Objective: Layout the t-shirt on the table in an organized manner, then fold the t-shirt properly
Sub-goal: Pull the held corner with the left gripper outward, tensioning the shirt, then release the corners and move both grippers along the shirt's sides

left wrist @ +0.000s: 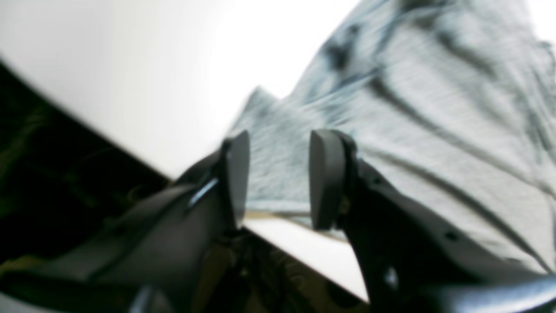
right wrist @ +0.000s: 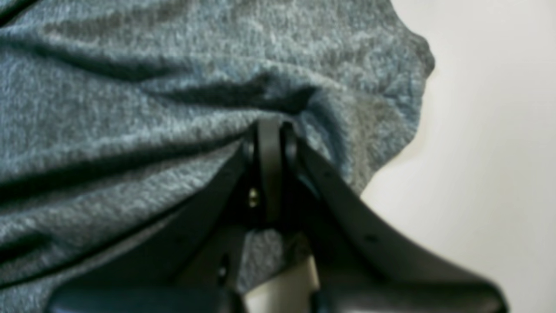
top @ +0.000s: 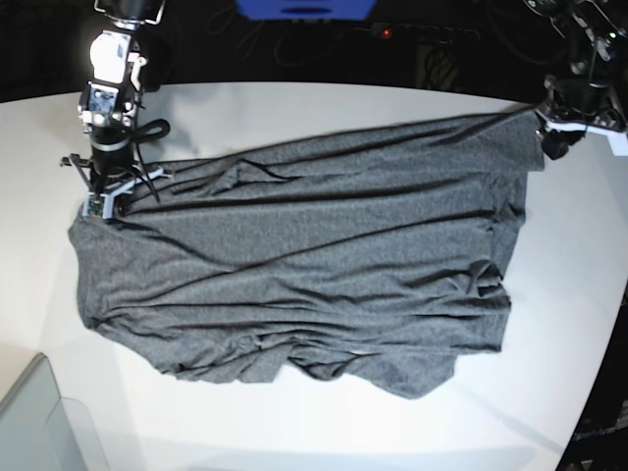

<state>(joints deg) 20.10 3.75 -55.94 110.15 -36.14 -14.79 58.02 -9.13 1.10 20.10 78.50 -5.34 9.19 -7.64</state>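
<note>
The dark heather-grey t-shirt (top: 314,255) lies spread and wrinkled across the white table (top: 294,422). At the shirt's far left corner, my right gripper (top: 98,204) pinches the fabric. In the right wrist view its jaws (right wrist: 271,130) are shut on a bunched fold of the t-shirt (right wrist: 130,108), with bare table (right wrist: 499,130) to the right. My left gripper (top: 551,137) is at the shirt's far right corner. In the left wrist view its fingers (left wrist: 278,178) stand apart over the hem of the t-shirt (left wrist: 434,108), near the table's (left wrist: 130,65) edge, with nothing gripped.
A translucent grey bin corner (top: 29,422) sits at the front left of the table. The table's curved edge runs close to the left gripper, with dark floor beyond it. Cables and a blue object (top: 304,8) lie behind the table.
</note>
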